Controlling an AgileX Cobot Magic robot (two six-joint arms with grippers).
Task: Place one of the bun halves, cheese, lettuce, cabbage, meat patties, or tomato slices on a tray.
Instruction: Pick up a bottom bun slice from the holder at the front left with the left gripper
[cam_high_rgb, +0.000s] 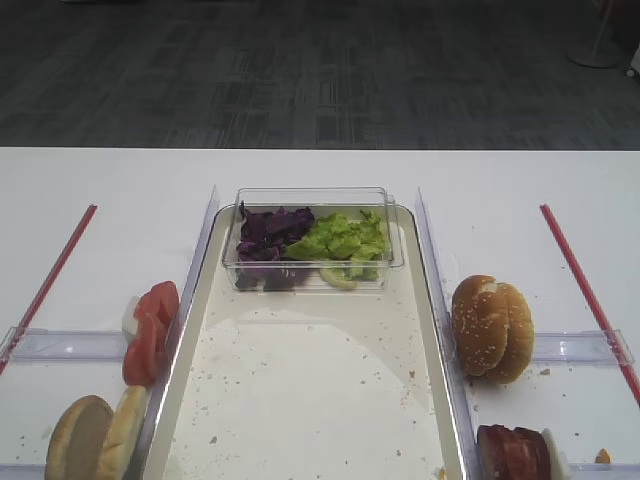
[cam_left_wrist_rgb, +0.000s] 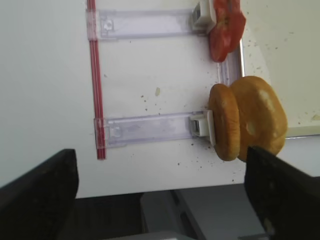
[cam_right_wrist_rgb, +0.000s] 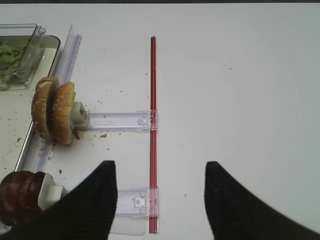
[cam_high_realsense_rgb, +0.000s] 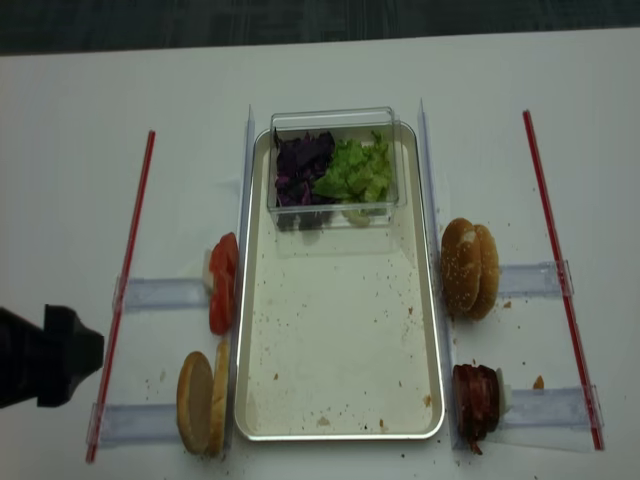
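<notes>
The silver-rimmed tray (cam_high_realsense_rgb: 340, 330) lies in the middle, holding only crumbs and a clear box with purple cabbage (cam_high_realsense_rgb: 300, 170) and green lettuce (cam_high_realsense_rgb: 355, 172). Two bun halves (cam_left_wrist_rgb: 247, 117) stand on edge left of the tray, with tomato slices (cam_left_wrist_rgb: 227, 27) beyond them. Dark meat patties (cam_high_realsense_rgb: 478, 402) stand at the tray's near right. No cheese is in view. My left gripper (cam_left_wrist_rgb: 160, 155) is open and empty at the table's front edge, left of the bun halves. My right gripper (cam_right_wrist_rgb: 160, 172) is open and empty back from a red strip (cam_right_wrist_rgb: 153, 100).
Two sesame-seeded buns (cam_high_realsense_rgb: 470, 268) stand on edge right of the tray. Clear plastic rails (cam_high_realsense_rgb: 160, 292) run from the red strips towards each food stack. The left arm's dark body (cam_high_realsense_rgb: 50, 355) sits at the near left. Crumbs speckle the tray and table.
</notes>
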